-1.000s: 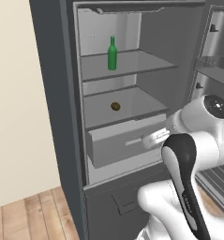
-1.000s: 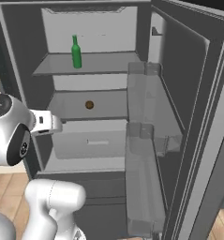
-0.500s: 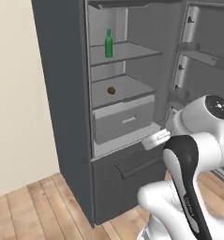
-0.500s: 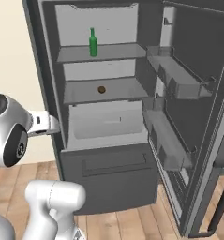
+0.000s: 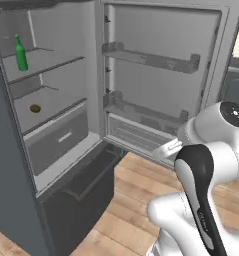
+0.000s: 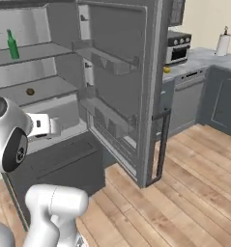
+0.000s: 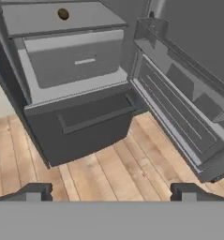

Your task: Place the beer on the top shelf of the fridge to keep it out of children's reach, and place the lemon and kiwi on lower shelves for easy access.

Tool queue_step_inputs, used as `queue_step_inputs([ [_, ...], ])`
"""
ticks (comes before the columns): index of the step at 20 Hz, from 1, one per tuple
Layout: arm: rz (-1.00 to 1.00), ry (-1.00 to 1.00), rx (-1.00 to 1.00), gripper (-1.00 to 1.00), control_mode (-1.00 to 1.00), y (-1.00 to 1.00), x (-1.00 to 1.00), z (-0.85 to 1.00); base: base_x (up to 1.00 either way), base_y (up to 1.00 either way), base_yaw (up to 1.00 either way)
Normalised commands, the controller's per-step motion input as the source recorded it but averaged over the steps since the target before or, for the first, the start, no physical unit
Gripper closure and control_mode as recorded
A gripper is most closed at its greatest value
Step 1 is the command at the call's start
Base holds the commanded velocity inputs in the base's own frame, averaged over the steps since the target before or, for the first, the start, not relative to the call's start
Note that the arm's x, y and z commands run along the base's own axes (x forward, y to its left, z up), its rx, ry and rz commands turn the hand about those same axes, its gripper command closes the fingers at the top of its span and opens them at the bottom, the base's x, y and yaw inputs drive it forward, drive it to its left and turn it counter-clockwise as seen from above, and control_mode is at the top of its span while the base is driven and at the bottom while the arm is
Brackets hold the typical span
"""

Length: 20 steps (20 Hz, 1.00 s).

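Beer and kiwi are shelved; the lemon is left to place.

In the fridge (image 5: 6, 165), the beer (image 5: 20, 53) stands upright on the top shelf (image 5: 46, 62), and the kiwi (image 5: 35, 108) lies on the shelf below it, just above the drawer (image 5: 56, 142). A small yellow thing, probably the lemon (image 6: 166, 70), sits on the counter (image 6: 204, 58) well to the right of the fridge. The gripper (image 7: 108, 191) hangs in front of the fridge, fingers spread wide, holding nothing.
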Motion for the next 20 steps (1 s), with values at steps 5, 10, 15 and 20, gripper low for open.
queue_step_inputs([
  [5,0.00,0.00,0.00,-1.00,1.00,0.00,0.00,0.00,-0.10,-0.10,-0.73],
  [10,0.00,0.00,0.00,-1.00,1.00,0.00,0.00,0.00,0.01,-0.27,-0.63],
  [15,0.00,0.00,0.00,-1.00,1.00,0.00,0.00,0.00,0.15,-0.45,-0.52],
  [20,0.00,0.00,0.00,-1.00,1.00,0.00,0.00,0.00,0.33,-0.77,-0.36],
])
